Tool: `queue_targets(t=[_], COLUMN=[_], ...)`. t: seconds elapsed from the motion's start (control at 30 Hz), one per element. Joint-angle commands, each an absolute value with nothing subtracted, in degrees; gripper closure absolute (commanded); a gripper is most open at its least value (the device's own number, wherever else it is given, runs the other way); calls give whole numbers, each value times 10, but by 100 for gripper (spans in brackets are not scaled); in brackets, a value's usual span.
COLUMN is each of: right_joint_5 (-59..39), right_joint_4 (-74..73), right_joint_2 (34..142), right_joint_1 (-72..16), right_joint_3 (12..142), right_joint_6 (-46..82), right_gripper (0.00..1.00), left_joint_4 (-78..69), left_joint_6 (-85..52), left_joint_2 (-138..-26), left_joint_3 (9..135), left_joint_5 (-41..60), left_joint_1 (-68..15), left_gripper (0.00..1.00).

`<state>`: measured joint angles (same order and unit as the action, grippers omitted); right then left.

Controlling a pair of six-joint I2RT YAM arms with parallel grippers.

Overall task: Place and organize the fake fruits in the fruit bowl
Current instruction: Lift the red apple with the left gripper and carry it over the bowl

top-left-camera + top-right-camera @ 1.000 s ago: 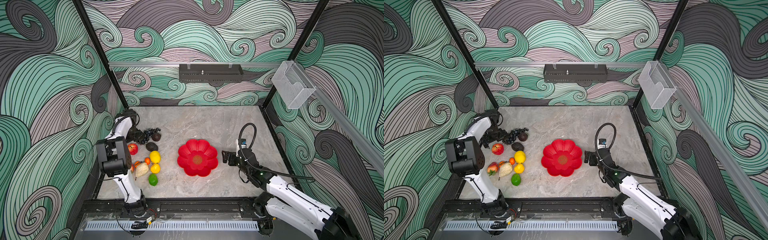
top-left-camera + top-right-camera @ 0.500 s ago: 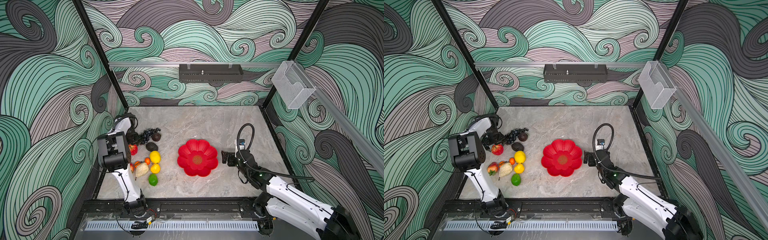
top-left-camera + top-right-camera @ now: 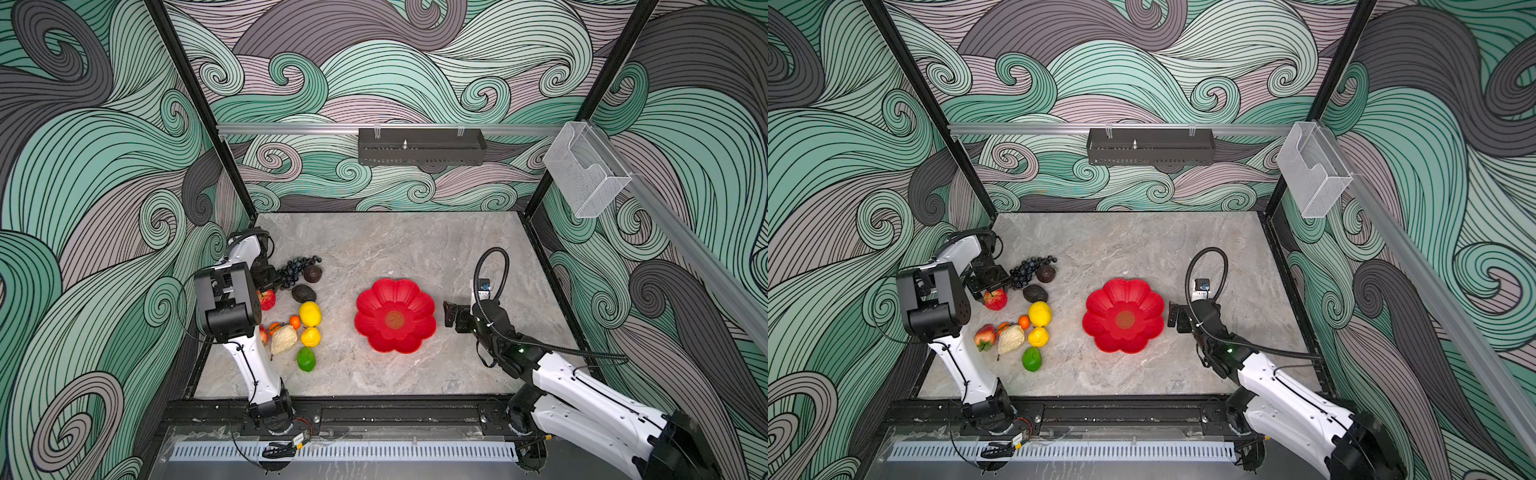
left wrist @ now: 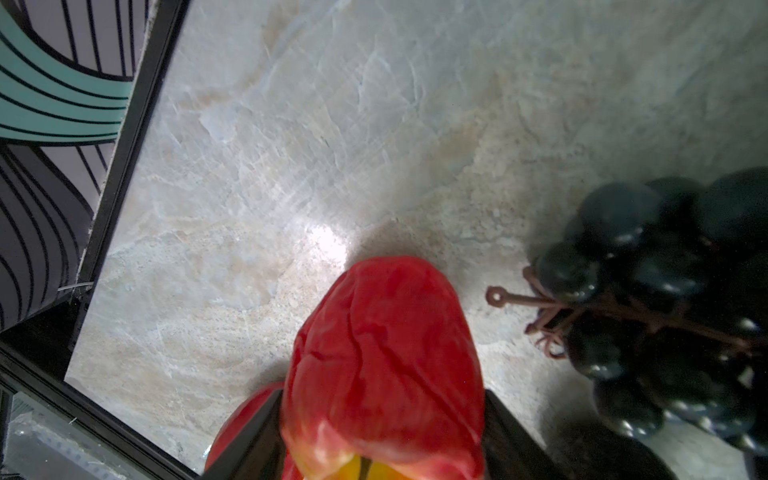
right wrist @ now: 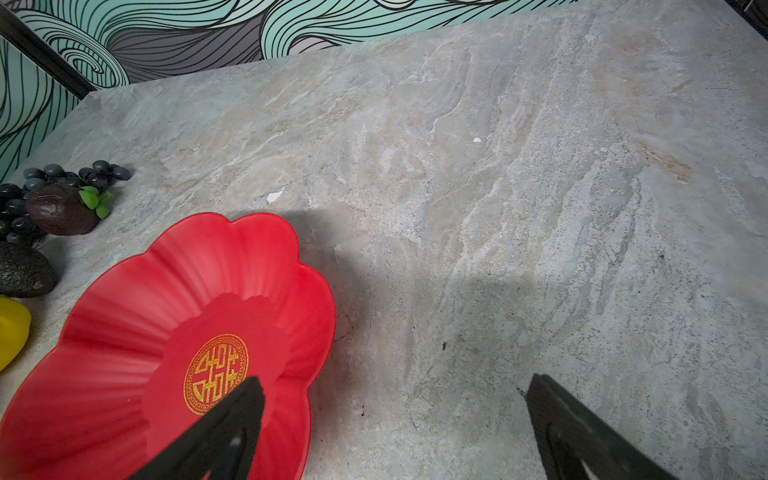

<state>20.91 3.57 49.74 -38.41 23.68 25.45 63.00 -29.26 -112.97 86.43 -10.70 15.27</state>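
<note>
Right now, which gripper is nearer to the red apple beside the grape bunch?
Left. The left gripper sits over the red apple, a finger on each side. The right gripper, open, is beyond the fruit bowl, across the table.

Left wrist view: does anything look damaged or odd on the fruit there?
Yes. The red apple, between the left gripper's fingers, has dark creases across its skin, as if dented. The grape bunch beside it looks intact.

Two lemons [image 3: 1040, 313], one lime [image 3: 1031, 359], one pear [image 3: 1011, 338], one bowl [image 3: 1100, 305].
</note>
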Motion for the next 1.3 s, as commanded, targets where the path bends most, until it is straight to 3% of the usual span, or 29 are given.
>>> queue_targets(t=[0.0,0.3,0.53,0.77,1.07,1.27], right_joint_5=[223,208,171,46,-19,-10], right_joint_4=[32,21,-19,-104,-241,-262], right_joint_2=[494,500,515,534,509,504], right_joint_1=[-388,-387,-386,-387,-406,-438], right_joint_3=[235,233,222,212,159,154], right_joint_6=[251,255,255,229,195,148], right_gripper=[1,1,1,2,1,1], left_joint_4=[628,624,646,671,723,735], left_joint_6=[-297,-311,-280,-205,-78,-53], left_joint_2=[-1109,-991,-914,-894,-946,-976], left_joint_3=[852,826,830,907,998,1012], left_joint_5=[-89,-120,-49,18,59,51], left_joint_1=[156,132,80,-81,-283,-361], left_gripper=[38,41,41,41,41,42])
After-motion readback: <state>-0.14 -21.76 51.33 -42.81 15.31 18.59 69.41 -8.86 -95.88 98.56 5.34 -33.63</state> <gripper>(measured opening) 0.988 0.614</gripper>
